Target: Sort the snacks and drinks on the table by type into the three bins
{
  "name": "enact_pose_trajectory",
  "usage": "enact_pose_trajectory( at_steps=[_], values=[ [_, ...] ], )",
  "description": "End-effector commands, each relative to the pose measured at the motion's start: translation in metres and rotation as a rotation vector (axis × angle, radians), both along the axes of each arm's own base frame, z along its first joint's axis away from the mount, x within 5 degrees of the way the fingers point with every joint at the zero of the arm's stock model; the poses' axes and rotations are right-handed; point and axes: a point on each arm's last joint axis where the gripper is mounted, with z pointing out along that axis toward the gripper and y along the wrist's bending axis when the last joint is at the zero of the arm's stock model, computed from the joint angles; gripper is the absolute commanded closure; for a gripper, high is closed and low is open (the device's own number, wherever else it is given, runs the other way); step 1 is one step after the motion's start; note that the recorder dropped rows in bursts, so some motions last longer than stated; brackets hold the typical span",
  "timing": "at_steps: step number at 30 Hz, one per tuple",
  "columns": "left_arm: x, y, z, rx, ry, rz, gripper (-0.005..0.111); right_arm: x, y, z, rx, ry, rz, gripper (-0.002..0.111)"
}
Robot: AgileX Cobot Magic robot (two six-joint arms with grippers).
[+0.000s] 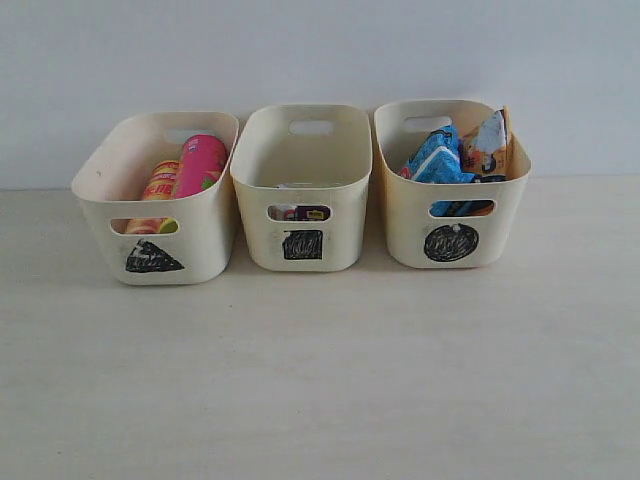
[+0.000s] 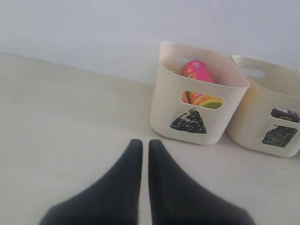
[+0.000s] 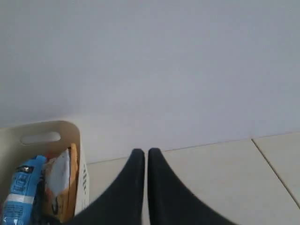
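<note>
Three cream bins sit in a row at the back of the tabletop (image 1: 320, 380), just in front of a pale wall (image 1: 320, 60). The triangle bin (image 1: 100, 185) is on the left of the exterior view, the square bin (image 1: 300, 160) in the middle and the circle bin (image 1: 400, 215) on the right, all nearly touching. The pink can (image 1: 203, 163) and yellow can (image 1: 160, 182) lean side by side in the triangle bin, with the yellow one's lower end showing through the handle slot. The square bin looks pretty low on contents. A dark carton (image 1: 312, 213) peeks through its slot with something pale beside it, too small for me to say what that is. The blue packet (image 1: 437, 155) and orange bag (image 1: 490, 145) stand stuffed in the circle bin, poking up above its rim. The left pincer (image 2: 141, 143) is closed on nothing, fingers together with just a thin slit, hanging over bare tabletop in front of the triangle bin. The right pincer (image 3: 141, 152) is closed and empty too, held high and well away from the circle bin.
</note>
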Motion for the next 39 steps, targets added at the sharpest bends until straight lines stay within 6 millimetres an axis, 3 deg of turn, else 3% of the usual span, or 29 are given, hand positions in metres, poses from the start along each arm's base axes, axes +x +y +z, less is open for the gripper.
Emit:
enact_pose_trajectory(
  at_steps=[1, 9, 12, 17, 24, 36, 39],
  values=[
    [0.0, 0.0, -0.001, 0.003, 0.004, 0.0, 0.102, -0.038, 0.003, -0.001, -0.008, -0.041, 0.014, 0.108],
    [0.0, 0.0, -0.001, 0.003, 0.004, 0.0, 0.102, -0.115, 0.013, -0.014, 0.104, -0.201, 0.038, 0.108],
    [0.0, 0.0, -0.001, 0.003, 0.004, 0.0, 0.102, -0.158, 0.016, -0.036, 0.111, -0.204, 0.031, 0.108],
    [0.0, 0.0, -0.001, 0.003, 0.004, 0.0, 0.102, -0.211, 0.018, -0.059, 0.143, -0.252, 0.011, 0.108],
    [0.0, 0.0, -0.001, 0.003, 0.004, 0.0, 0.102, -0.237, 0.016, -0.065, 0.143, -0.196, -0.041, 0.108],
    [0.0, 0.0, -0.001, 0.003, 0.004, 0.0, 0.102, -0.241, 0.019, -0.064, 0.147, -0.199, -0.004, 0.108],
    [0.0, 0.0, -0.001, 0.003, 0.004, 0.0, 0.102, -0.254, 0.016, -0.063, 0.043, -0.218, -0.023, 0.108]
  ],
)
